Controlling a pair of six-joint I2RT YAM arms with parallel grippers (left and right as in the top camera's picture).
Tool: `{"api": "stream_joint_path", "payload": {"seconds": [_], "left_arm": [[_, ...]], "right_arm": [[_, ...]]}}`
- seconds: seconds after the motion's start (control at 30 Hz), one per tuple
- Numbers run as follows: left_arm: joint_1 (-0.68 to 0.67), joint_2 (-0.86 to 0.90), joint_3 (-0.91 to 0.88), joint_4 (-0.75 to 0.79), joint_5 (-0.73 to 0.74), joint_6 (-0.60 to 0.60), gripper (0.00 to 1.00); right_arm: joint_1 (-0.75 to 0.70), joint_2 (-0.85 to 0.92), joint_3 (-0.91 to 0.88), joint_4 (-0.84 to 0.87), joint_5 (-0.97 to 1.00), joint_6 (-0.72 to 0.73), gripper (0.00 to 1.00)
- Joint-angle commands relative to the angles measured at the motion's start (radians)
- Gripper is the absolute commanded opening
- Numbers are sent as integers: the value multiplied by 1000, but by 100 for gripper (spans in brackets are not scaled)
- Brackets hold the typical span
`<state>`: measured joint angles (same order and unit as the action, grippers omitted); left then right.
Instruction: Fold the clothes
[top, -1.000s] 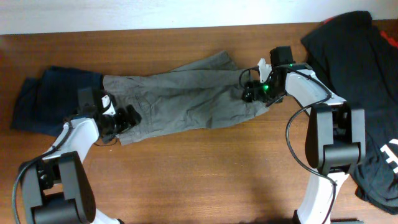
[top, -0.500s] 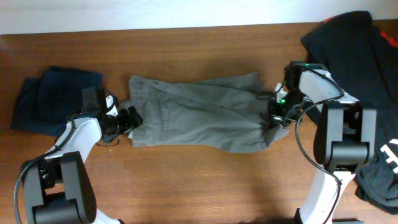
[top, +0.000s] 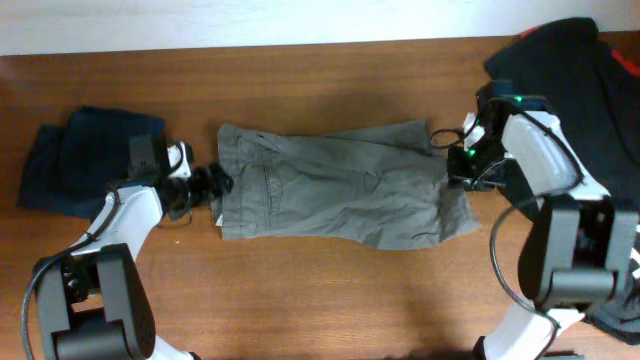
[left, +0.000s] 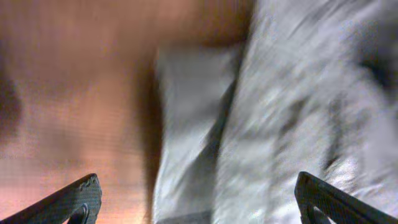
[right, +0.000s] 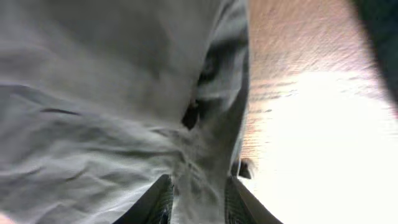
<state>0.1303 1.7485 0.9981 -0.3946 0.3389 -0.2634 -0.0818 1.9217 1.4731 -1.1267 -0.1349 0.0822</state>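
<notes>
The grey trousers (top: 330, 195) lie spread left to right across the middle of the table, waistband to the left. My left gripper (top: 205, 185) stands open at the waistband edge. In the left wrist view its gripper (left: 199, 208) straddles the blurred grey cloth (left: 298, 93), fingers (left: 74, 199) wide apart and gripping nothing. My right gripper (top: 460, 168) is at the trousers' right end. In the right wrist view that gripper (right: 199, 199) is partly open above the grey cloth (right: 93, 93), holding nothing.
A navy garment (top: 75, 160) lies crumpled at the far left behind my left arm. A black garment with red trim (top: 570, 90) covers the right end of the wooden table (top: 330, 290), under and beyond my right arm.
The grey trousers were drawn to the right and flattened out. My right gripper moved right and nearer, then let go of the cloth. My left gripper stayed open at the waistband.
</notes>
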Motion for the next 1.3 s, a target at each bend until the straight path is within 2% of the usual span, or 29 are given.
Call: {"api": "stream_joint_path", "payload": {"seconds": [0.0,0.13,0.33,0.43,0.47,0.53,0.57,0.83,1.03,1.17,1.2,1.23,1.27], "left_arm": [[-2,0,68,91,40,27,99],[-25,3,68,240,39,27,99],[-67,76,68,385,40,26,98],[-67,138,70,448,78,27,89],[-67,153,71,462,101,27,89],[-67,177,71,468,110,45,78],[-67,183,71,470,110,80,76],[-84,195,71,515,110,203,77],[-108,260,71,591,117,212,77],[-108,256,72,696,160,212,62],[-108,256,73,698,170,212,53],[-108,252,74,690,187,212,31],[-108,251,74,682,206,212,24]], "right_arm": [[1,-53,-2,34,16,5,37],[3,-53,-2,42,12,4,38],[4,-53,-2,31,12,4,38],[4,-53,-2,24,12,4,38],[4,-53,-2,23,12,4,38],[3,-53,-2,23,12,4,38],[3,-53,-2,23,12,4,38],[3,-53,-2,24,12,5,38],[3,-53,-2,23,12,4,38],[3,-53,-2,29,12,4,38],[3,-53,-2,32,12,4,38],[3,-53,-2,38,12,4,38],[3,-53,-2,43,12,4,38]]}}
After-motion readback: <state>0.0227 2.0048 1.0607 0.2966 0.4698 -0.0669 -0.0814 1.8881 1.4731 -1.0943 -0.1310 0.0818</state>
